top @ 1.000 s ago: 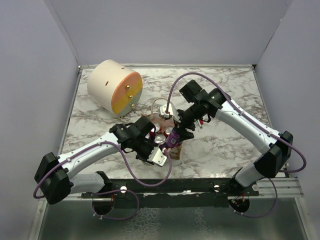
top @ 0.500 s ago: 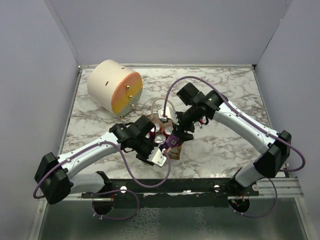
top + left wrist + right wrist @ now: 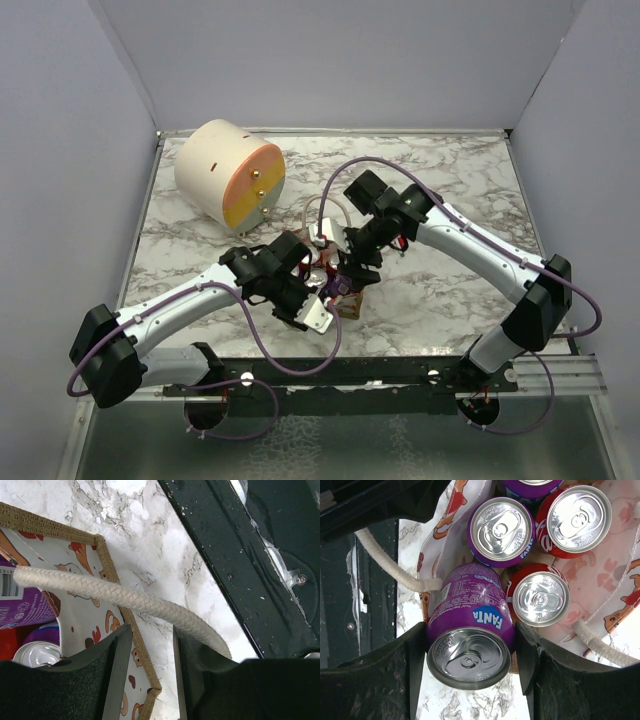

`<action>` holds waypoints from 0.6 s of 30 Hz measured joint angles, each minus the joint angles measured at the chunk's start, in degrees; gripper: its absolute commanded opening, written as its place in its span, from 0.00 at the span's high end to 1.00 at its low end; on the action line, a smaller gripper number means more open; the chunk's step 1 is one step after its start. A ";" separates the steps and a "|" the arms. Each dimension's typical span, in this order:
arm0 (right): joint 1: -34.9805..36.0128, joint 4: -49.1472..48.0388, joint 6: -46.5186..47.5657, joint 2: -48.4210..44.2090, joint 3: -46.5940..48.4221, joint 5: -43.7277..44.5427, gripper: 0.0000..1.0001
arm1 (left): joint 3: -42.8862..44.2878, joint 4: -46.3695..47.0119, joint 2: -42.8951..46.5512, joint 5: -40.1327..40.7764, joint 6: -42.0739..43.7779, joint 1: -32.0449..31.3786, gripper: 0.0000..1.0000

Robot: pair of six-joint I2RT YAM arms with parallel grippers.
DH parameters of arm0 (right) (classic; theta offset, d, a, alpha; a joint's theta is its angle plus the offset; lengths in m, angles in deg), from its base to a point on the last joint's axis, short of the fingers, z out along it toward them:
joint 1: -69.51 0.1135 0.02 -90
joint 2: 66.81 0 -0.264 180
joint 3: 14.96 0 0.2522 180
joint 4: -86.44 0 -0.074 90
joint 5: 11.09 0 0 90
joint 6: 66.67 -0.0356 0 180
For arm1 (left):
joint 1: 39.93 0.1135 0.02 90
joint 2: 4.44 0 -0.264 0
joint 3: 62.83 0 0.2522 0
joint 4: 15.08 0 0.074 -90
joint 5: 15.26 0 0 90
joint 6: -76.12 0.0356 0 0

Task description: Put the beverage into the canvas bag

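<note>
My right gripper (image 3: 470, 652) is shut on a purple Fanta can (image 3: 470, 630), held tilted over the near edge of the open canvas bag (image 3: 432, 562). Inside the bag stand two purple cans (image 3: 501, 530) and two red cans (image 3: 540, 600). In the top view the small tan bag (image 3: 350, 303) sits between both arms, with the right gripper (image 3: 347, 270) above it. My left gripper (image 3: 152, 645) is beside the bag's burlap rim (image 3: 112, 570); its jaws stand slightly apart with marble showing between them. A cream rope handle (image 3: 100, 591) runs across and behind its right finger (image 3: 200, 680).
A large cream-and-orange cylinder (image 3: 228, 185) lies at the back left of the marble table (image 3: 450, 290). The black rail (image 3: 240, 570) runs along the table's near edge, close to the bag. Purple cables loop from both arms. Grey walls enclose the table.
My right arm has come down a little, still holding the purple can over the bag's opening. The left arm and the bag have hardly moved.
</note>
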 measured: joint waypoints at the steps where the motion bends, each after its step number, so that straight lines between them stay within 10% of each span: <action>1: 0.02 -0.22 -0.09 0.11 -0.17 -0.04 0.85 | 0.00 0.00 0.00 0.00 0.02 0.00 0.58; 18: 0.70 -3.21 -0.74 2.78 -1.31 -2.19 0.75 | -0.28 -1.22 0.00 -0.61 0.46 0.00 0.58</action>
